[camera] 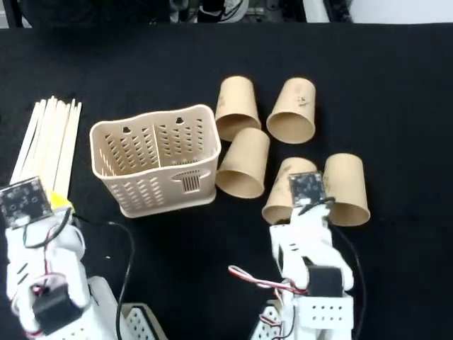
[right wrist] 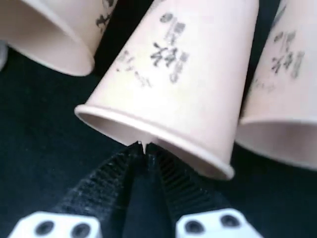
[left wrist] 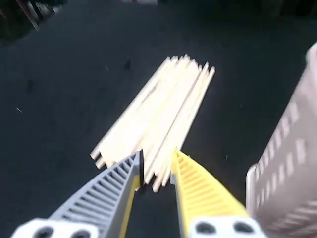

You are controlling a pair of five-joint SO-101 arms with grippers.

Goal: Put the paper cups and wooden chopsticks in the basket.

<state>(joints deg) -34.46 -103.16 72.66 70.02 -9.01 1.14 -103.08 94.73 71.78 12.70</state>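
Note:
Several paper cups lie on their sides to the right of the beige slotted basket (camera: 152, 159). One cup (right wrist: 188, 84) lies right in front of my right gripper (right wrist: 145, 147), which is shut with its black tips meeting at the cup's rim. In the high view that cup (camera: 283, 191) is partly hidden under the right wrist. A bundle of wooden chopsticks (camera: 49, 138) lies left of the basket. My left gripper (left wrist: 157, 161) is partly shut at the near end of the chopsticks (left wrist: 163, 109), and a few stick ends lie between its grey and yellow fingers.
The other cups (camera: 236, 106) (camera: 294, 110) (camera: 244, 163) (camera: 347, 188) lie close together, mouths towards the arms. The basket's wall (left wrist: 287, 163) stands close beside the left gripper. Black cloth covers the table, with open room in front of the basket.

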